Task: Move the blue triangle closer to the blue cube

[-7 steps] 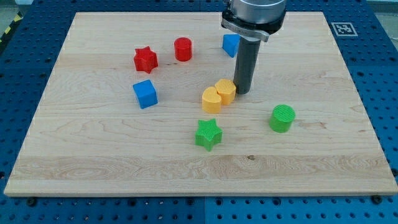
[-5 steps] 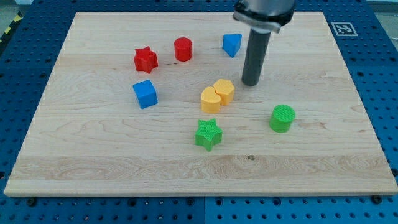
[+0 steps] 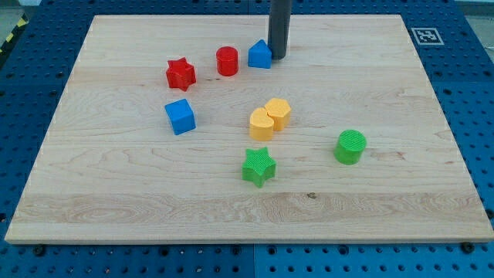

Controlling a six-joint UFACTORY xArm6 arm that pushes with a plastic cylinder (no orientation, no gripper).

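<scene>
My tip (image 3: 278,58) rests on the table (image 3: 401,193) at the far side, right against the right edge of the blue triangle (image 3: 260,55); the two appear to touch. There is no gripper on this arm, only the straight dark rod, which rises from the tip straight out of the view's top.

The blue triangle sits in the far middle of the table, just right of the red cylinder (image 3: 227,60), with a small gap between them. The red star (image 3: 181,73) lies further left and slightly nearer. The blue cube (image 3: 181,116) is nearer again, below the red star and well apart from the blue triangle, to its left and nearer side.

Near the middle of the table, two yellow blocks touch each other: a yellow heart (image 3: 262,123) on the left and a yellow hexagon (image 3: 279,113) against its far right side. A green star (image 3: 258,167) lies nearer than this pair, close to it. A green cylinder (image 3: 351,147) stands alone on the right, well apart from the rest.
</scene>
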